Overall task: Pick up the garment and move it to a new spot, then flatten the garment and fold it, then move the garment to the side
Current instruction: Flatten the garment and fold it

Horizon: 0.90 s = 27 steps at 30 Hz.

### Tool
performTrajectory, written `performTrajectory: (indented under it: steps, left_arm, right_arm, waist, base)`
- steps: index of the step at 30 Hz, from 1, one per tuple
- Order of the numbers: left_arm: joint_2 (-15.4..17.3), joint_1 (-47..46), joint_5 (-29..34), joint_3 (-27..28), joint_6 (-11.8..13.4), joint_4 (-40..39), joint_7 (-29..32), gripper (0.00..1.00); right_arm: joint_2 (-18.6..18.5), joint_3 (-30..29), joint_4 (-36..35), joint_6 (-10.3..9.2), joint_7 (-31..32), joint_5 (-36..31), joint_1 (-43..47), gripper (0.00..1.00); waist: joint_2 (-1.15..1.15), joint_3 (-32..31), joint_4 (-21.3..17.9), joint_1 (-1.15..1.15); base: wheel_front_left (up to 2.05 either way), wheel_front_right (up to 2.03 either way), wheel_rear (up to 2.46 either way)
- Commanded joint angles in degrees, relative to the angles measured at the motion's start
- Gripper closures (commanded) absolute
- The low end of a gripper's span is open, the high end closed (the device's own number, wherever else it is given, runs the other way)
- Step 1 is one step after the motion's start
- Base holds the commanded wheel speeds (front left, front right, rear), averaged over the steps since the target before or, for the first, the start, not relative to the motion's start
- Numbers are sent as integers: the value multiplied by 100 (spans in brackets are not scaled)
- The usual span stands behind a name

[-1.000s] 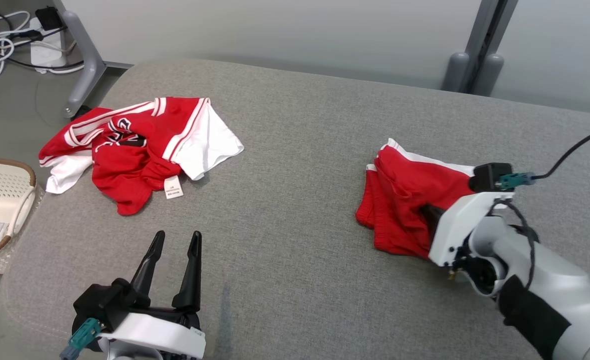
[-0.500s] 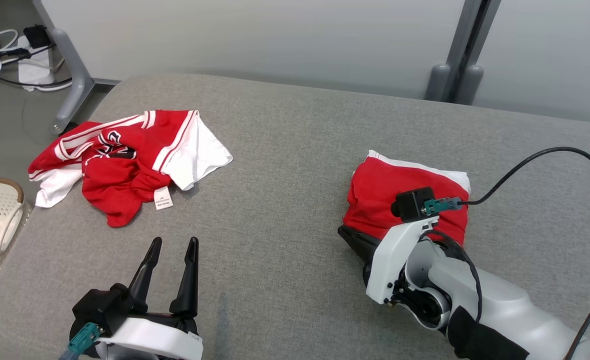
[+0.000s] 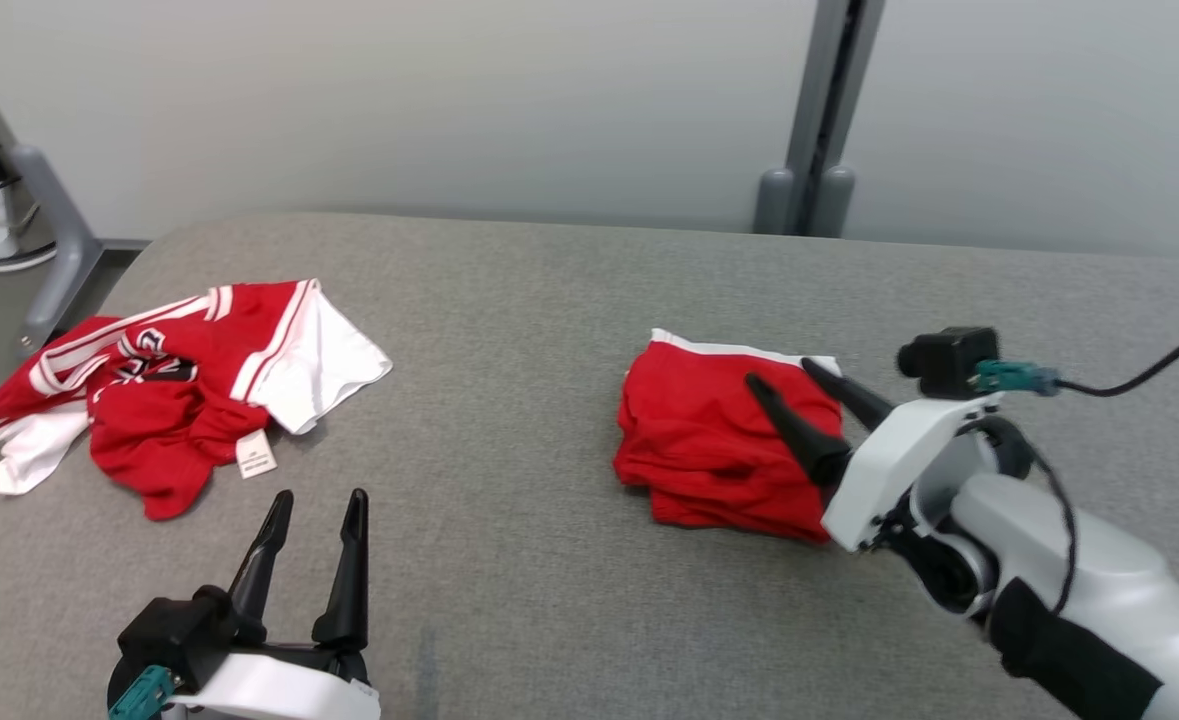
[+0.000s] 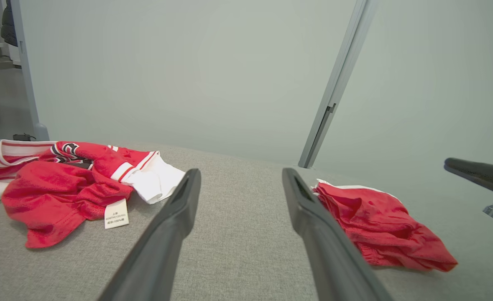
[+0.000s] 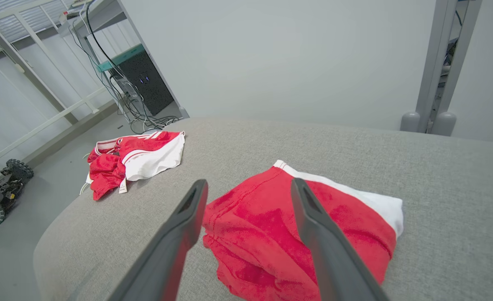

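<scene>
right wrist view: cables (image 5: 144, 122), folded garment (image 5: 263, 217)

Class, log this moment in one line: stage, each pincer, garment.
stage: fold done | right pincer: open over folded garment | left pincer: open, empty | jersey: crumpled, far left

The red garment (image 3: 709, 450) lies folded into a compact, roughly square bundle on the right half of the grey fabric-covered surface (image 3: 529, 300). A white band runs along its far edge and ends in a white corner at the far right. Its layers are stacked, with loose, rumpled edges on the near and left sides. It rests flat, its top lightly wrinkled.
</scene>
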Motion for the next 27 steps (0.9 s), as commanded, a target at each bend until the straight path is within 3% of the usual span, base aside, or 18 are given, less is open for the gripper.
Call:
performTrajectory:
  steps: [1, 6, 9, 12, 14, 19, 27]
  left_arm:
    - [52, 87, 77, 56, -7, -31, 1, 0]
    - [112, 132, 62, 204, 25, -106, 0, 0]
    - [125, 142, 55, 269, 35, -159, 0, 0]
    - [139, 145, 62, 334, 49, -204, 0, 0]
    - [137, 153, 61, 382, 66, -256, 1, 0]
    - [129, 182, 66, 470, 97, -346, 0, 0]
    - [100, 239, 217, 560, 209, -516, 0, 0]
  right_arm:
    - [-108, -100, -30, 1, -94, -86, -48, 0]
    - [-456, -690, -230, 1, -189, -483, 98, 0]
    - [-571, -1342, -417, 1, -191, -918, 292, 0]
    - [-640, -2137, -645, 1, -190, -1453, 620, 0]
    - [-629, -3046, -931, 1, -191, -2111, 1083, 0]
    - [-331, -4422, -1583, 2, -192, -3095, 2052, 0]
    - [400, -5837, -2494, 1, -192, -4535, 3466, 0]
  waist:
    - [0, -91, -149, 0]
    - [0, -164, -429, 0]
    - [0, -178, -581, 0]
    - [0, -176, -702, 0]
    - [0, -158, -794, 0]
    - [0, -141, -883, 0]
    - [0, -127, -888, 0]
  base:
    - [0, 0, 0]
    - [0, 0, 0]
    - [0, 0, 0]
    - [0, 0, 0]
    - [0, 0, 0]
    - [0, 0, 0]
    - [0, 0, 0]
